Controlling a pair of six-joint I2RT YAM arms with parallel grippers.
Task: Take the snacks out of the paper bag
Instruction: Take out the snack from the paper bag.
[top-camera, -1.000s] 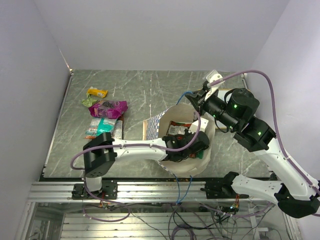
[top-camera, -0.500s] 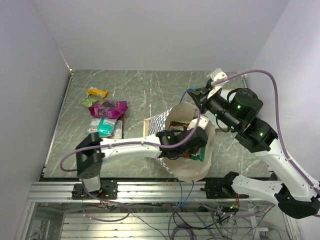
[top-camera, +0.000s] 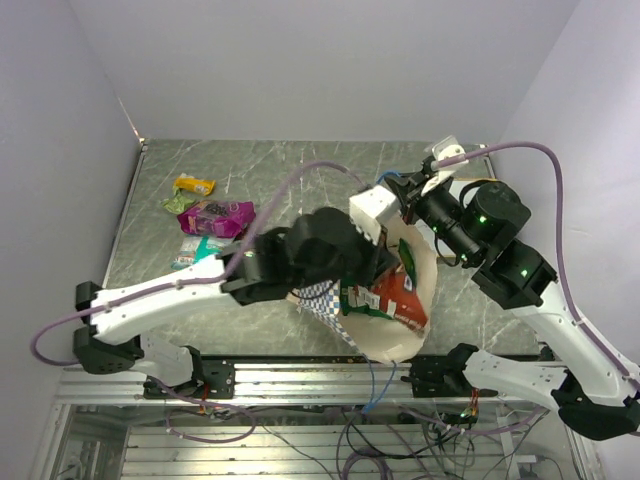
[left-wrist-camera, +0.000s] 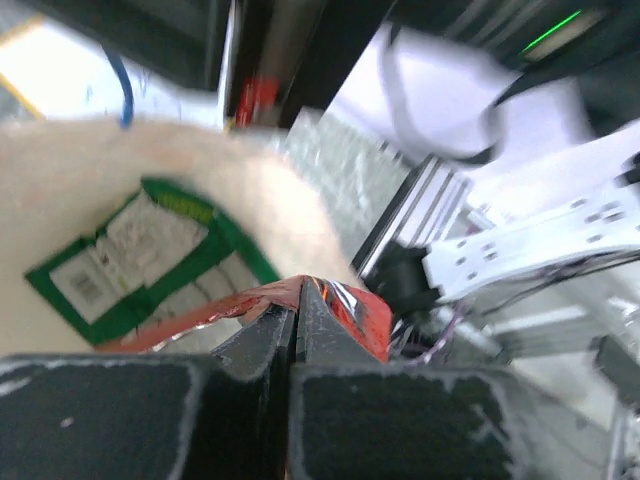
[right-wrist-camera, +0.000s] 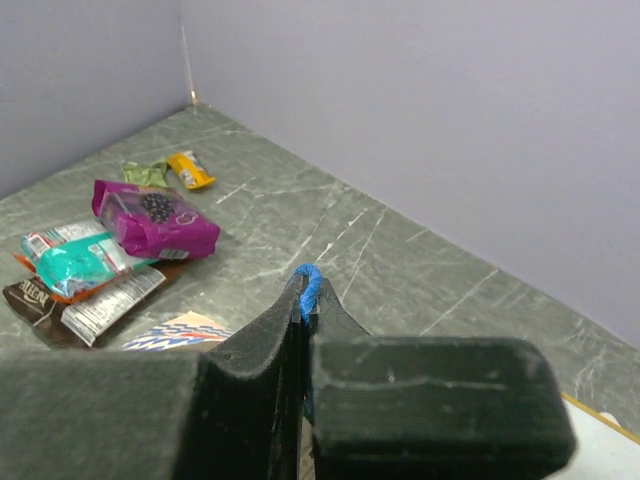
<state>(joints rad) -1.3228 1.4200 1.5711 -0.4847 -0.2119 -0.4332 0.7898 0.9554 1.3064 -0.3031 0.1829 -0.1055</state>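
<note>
left gripper has lifted its pinched red packet from the paper bag; right gripper clamps the handle.

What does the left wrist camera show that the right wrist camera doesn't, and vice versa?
Only left wrist: the inside of the paper bag, a green packet in it, and the left gripper shut on a red packet. Only right wrist: the right gripper shut on the blue cord handle, and a magenta packet, teal packet, brown packet and yellow-orange bar lying on the table. Both: their own closed fingers and some marble table.
</note>
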